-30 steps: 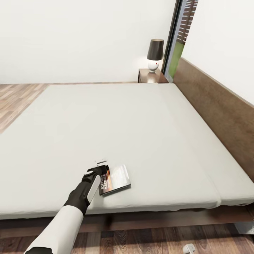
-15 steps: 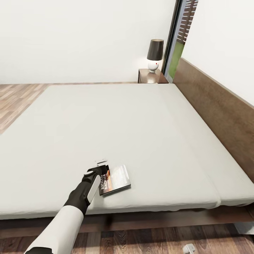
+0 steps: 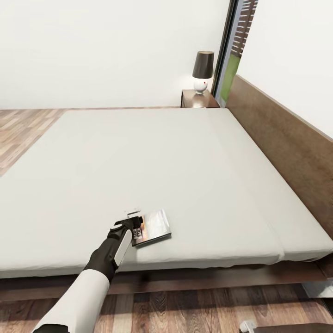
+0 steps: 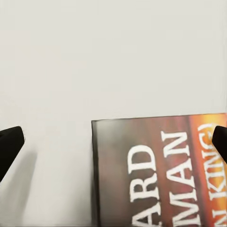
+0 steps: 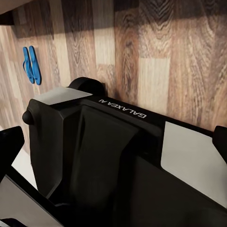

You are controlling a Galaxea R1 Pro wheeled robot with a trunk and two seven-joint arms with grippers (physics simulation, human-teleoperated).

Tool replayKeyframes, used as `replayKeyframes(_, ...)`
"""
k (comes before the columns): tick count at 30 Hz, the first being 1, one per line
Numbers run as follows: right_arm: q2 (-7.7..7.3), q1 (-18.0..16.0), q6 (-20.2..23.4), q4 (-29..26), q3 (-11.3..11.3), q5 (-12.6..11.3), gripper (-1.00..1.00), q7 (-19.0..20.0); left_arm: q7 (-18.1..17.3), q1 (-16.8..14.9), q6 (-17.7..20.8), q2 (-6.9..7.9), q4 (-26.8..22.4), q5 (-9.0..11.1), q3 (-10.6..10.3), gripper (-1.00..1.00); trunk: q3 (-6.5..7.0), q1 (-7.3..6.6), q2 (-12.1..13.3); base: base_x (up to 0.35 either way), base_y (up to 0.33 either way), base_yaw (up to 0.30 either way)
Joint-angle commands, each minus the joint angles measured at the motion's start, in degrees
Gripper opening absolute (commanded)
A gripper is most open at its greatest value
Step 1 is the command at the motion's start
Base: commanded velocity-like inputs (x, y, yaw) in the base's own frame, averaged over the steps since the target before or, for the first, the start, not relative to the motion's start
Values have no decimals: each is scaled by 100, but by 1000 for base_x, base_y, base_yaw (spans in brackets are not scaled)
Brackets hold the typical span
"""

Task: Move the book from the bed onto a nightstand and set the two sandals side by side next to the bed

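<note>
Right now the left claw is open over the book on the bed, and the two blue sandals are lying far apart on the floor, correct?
Not quite. The right wrist view shows the sandals side by side on the wood floor, not far apart. The rest holds: the left claw is open over the book on the bed.

Off-white bed (image 3: 185, 152) carries book (image 3: 155, 226) near front edge; sandals (image 5: 31, 65) paired on wood floor (image 5: 156, 56).
</note>
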Motion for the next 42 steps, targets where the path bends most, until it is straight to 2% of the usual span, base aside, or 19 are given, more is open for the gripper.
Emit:
replayKeyframes(1,2,0,53,-11,-52,52,100,27,30,-1,22,-1,-9,54,4,100,-4,-1,-2,-30,0,0)
replayKeyframes(42,3,0,53,-11,-52,52,100,24,29,2,22,-3,-9,50,4,100,-4,-1,-2,26,0,0)
